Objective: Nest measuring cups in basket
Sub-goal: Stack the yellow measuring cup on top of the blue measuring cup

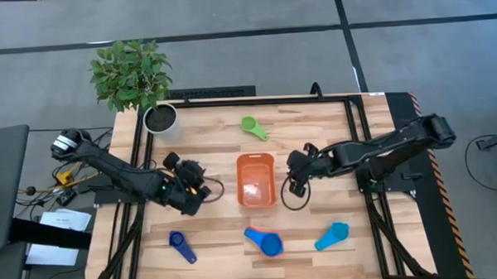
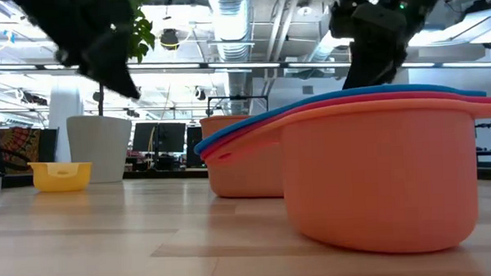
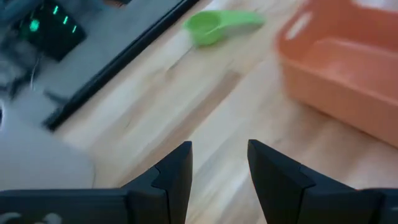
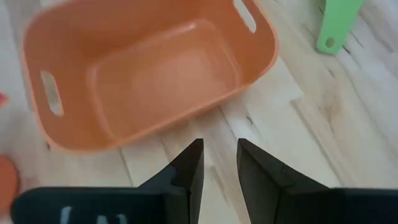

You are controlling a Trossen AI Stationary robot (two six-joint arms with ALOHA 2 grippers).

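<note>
Small orange rectangular plastic basket at the middle of the pale wooden counter, seen hollow and bare inside from the right wrist, with slot handles in its short walls.

Left gripper just beside the basket's left wall, apart from it, fingers parted over bare wood, grasping nothing. Right gripper just beside the basket's right wall, fingers parted by a narrow gap with only counter showing between them, likewise grasping nothing.

Green plastic measuring cup lying alone on the far half of the counter, beyond the basket, handle pointing toward the near right. Dark blue measuring cup near the front edge on the left side. Blue measuring cup near the front edge, in front of the basket. Light blue measuring cup near the front edge to the right, well apart from the basket.

In the low view, close to the lens: a stack of nested cups, large orange cup outermost, red and blue rims layered above it. Farther off on the left, a small yellow cup beside the white round plant pot.

Leafy green plant in that pot at the far left corner.
</note>
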